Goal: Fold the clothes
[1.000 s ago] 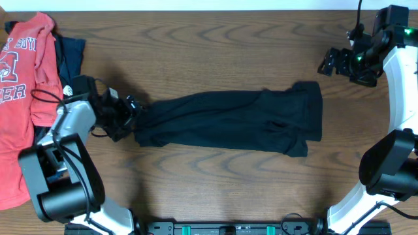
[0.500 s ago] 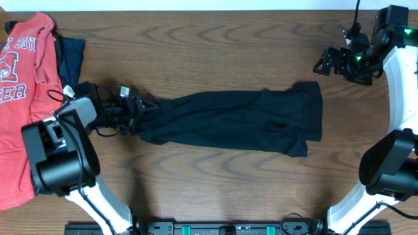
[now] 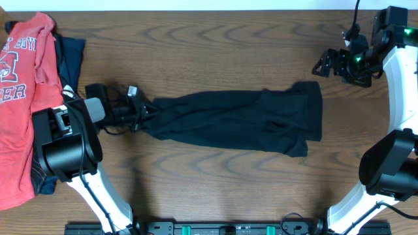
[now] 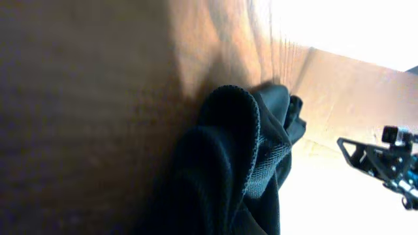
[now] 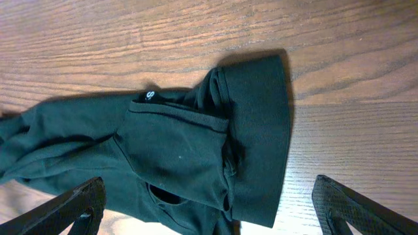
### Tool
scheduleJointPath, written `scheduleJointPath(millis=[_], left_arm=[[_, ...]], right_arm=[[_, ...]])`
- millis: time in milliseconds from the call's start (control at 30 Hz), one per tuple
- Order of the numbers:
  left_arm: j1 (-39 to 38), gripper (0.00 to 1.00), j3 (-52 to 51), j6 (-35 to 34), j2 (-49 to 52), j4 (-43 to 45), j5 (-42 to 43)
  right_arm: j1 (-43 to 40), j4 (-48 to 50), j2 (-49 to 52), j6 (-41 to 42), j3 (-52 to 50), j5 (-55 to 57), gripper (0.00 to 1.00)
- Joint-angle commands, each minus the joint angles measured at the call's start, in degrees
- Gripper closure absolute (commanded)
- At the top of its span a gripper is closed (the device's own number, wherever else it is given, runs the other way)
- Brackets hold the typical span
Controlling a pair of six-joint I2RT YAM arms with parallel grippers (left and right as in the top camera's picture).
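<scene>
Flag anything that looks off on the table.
The black shirt lies bunched in a long rumpled strip across the middle of the table, not flat, its left end pulled to a point at the left gripper. The orange-red tee and navy garment sit heaped at the left edge. No damage visible.

Overhead looks straight down; both wrist views share the black shirt [image 5: 189, 150], left closest.

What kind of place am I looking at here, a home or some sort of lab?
Most likely a robotics lab bench, not a home: a left arm and right arm stand at a wooden table, with a black shirt and orange-red tee laid out.
</scene>
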Motion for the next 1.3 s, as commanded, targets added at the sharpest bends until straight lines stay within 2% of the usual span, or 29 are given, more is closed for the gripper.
scheduleJointPath(millis=[0, 200, 367, 600, 800, 1067, 1267], left_arm=[[1.0, 0.94, 4.6, -3.5, -0.7, 0.3, -3.0], [2.6, 0.94, 9.7, -6.6, -5.3, -1.5, -5.2], [3.7, 0.94, 10.9, -6.5, -9.7, -5.4, -12.1], [6.8, 0.94, 11.1, -6.3, -12.7, -6.8, -13.0], [9.5, 0.94, 12.9, -3.2, -13.0, -14.1, -14.6], [6.0, 0.94, 17.0, -0.4, -13.0, -21.0, -16.7], [-0.9, 0.94, 20.7, 0.0, -13.0, -25.2, -22.2]], right_arm=[[1.4, -0.3, -0.7, -1.4, 1.1, -0.8, 0.01], [2.5, -0.5, -0.7, -1.7, 1.1, -0.8, 0.01], [3.4, -0.5, -0.7, -1.8, 1.1, -0.8, 0.01], [4.0, -0.7, -0.7, -2.7, 1.1, -0.6, 0.01], [4.0, -1.4, -0.7, -3.3, 1.1, -0.4, 0.01], [4.0, -1.7, -0.7, -3.3, 1.1, -0.4, 0.01], [4.0, -1.8, -0.7, -3.3, 1.1, -0.4, 0.01]])
